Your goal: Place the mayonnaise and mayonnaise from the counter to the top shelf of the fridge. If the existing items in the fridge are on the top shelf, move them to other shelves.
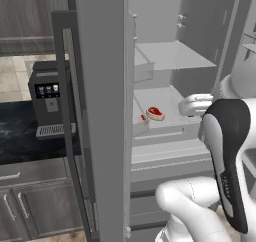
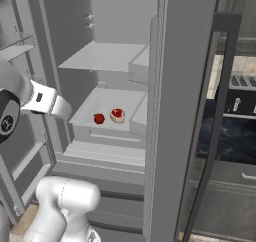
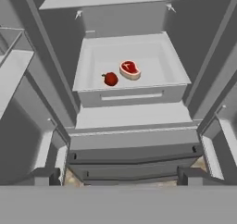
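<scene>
The gripper hangs wide and empty before the fridge. A white-rimmed red steak and a glossy round vegetable (side by side) lie on a lower pale grey shelf.

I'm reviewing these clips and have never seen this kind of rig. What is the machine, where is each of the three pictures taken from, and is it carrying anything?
All three pictures are computer renderings of a kitchen. The machine is a white robot arm on a base that drives. Two pictures come from cameras on that base, behind the arm to its left and right. The third looks out from the hand itself; its pincer stands open and empty. The arm faces an open grey fridge. A red steak and a round red vegetable lie apart on a lower shelf; the top shelf above is bare. A black counter lies left of the fridge door.
</scene>
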Tool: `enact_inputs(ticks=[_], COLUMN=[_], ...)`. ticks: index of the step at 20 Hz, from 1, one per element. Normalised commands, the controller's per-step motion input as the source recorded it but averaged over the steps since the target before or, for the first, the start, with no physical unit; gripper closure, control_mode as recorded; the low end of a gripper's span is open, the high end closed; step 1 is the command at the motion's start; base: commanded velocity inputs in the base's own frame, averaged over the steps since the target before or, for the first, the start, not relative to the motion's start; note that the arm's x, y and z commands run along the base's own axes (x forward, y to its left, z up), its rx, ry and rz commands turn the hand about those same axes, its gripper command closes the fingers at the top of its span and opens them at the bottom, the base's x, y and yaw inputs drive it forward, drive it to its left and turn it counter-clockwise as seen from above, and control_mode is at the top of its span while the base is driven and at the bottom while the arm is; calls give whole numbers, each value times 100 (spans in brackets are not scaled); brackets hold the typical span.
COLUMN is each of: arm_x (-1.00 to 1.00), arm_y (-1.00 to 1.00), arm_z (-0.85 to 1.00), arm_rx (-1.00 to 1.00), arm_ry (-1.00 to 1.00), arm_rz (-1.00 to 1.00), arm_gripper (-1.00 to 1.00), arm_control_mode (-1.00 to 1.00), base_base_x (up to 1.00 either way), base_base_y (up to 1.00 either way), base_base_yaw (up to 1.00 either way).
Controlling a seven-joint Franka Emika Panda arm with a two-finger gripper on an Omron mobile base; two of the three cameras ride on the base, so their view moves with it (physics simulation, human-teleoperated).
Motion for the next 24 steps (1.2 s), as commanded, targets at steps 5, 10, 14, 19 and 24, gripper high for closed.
enact_inputs(ticks=[5, 10, 14, 19, 24], arm_x=[-56, 0, 0, 0, 0], arm_y=[0, 0, 0, 0, 0], arm_z=[-6, 0, 0, 0, 0], arm_rx=[0, 0, 0, 0, 0], arm_ry=[0, 0, 0, 0, 0], arm_rz=[0, 0, 0, 0, 0], arm_gripper=[-100, -100, -100, -100, -100], arm_control_mode=[100, 100, 100, 100, 100], base_base_x=[-40, -99, -51, -5, 51], base_base_y=[0, 38, 100, 100, 100], base_base_yaw=[2, 10, 16, 15, 11])
